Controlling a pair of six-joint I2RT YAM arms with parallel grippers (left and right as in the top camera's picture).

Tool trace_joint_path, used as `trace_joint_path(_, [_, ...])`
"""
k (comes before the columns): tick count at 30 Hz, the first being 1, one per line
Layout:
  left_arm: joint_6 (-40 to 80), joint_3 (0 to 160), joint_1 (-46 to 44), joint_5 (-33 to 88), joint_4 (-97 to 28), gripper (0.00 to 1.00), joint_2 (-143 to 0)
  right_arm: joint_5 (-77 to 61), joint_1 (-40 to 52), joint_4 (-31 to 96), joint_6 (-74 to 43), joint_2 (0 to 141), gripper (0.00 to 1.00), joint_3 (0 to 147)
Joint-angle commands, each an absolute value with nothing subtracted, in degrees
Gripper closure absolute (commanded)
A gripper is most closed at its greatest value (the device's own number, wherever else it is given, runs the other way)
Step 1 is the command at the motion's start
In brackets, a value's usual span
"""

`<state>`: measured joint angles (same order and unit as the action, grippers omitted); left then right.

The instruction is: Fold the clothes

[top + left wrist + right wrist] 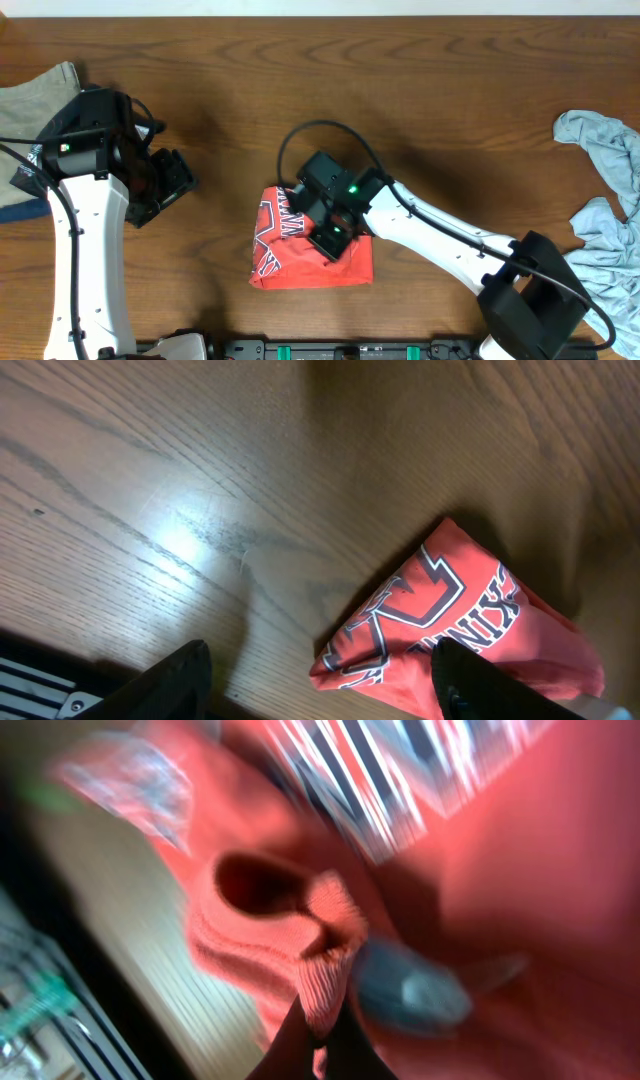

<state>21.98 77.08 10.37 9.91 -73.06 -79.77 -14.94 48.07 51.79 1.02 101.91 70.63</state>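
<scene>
Wooden table (450,90), seen from above. Grey-blue shirts (610,220) lie crumpled at its right edge, a tan cloth (35,95) at its left. The red T-shirt (300,262) — folded, lettering up — lies centre-front. The right gripper (332,232) is clamped on a ribbed fold of it; the left gripper (168,188) hangs released, well apart — fingers empty.

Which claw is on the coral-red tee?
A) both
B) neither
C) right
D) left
C: the right claw is shut on a fold of the coral-red tee, while the left claw is open above the table, well apart from the shirt.
</scene>
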Motion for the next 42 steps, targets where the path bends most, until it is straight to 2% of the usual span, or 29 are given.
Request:
trace_joint_path(1, [20.56,77.73,10.59,9.82,-73.17,0.28,-79.83,-0.93,46.44,58.57,-2.44,102.65,0.99,71.13])
trace_joint_path(7, [20.58,77.73,10.59,9.82,-73.06,0.28,-79.83,1.52,41.65,70.89,-2.09,102.65,0.99,71.13])
trace_joint_path(8, [20.58,77.73,10.59,9.82,-73.08,0.28,-79.83,1.52,40.97,71.46,-2.11,102.65,0.90,71.13])
trace_joint_path(9, [20.58,77.73,10.59,9.82,-73.08,0.28,-79.83,1.43,40.42,71.59,-2.17,102.65,0.66,71.13])
trace_joint_path(10, [20.58,77.73,10.59,9.82,-73.12,0.28,-79.83,1.45,40.01,71.57,-2.61,102.65,0.53,71.13])
trace_joint_path(11, [20.58,77.73,10.59,9.85,-73.23,0.28,-79.83,1.48,39.66,71.57,-2.57,102.65,0.50,71.13])
trace_joint_path(19, [19.94,77.12,10.52,10.72,-73.69,0.27,-79.83,1.74,36.16,71.55,-4.45,101.80,0.61,72.23])
trace_joint_path(24, [14.46,76.42,10.04,17.19,-73.36,0.27,-80.86,1.32,32.84,69.93,-6.63,99.22,0.58,76.09])
trace_joint_path(27, [12.71,76.16,8.14,18.06,-73.21,0.26,-81.80,-2.87,31.14,66.87,-6.83,97.78,0.47,76.62])
trace_joint_path(30, [10.70,76.12,4.73,18.92,-72.36,0.26,-82.94,-14.06,30.55,64.47,-5.58,97.78,0.49,76.51])
trace_joint_path(34, [9.39,76.12,-1.63,18.85,-69.41,0.23,-85.34,-28.73,31.79,63.88,1.67,97.89,0.51,75.48])
trace_joint_path(42, [8.54,76.07,-11.53,17.96,-64.07,0.22,-95.33,-29.87,36.42,66.78,2.00,97.89,0.46,71.83])
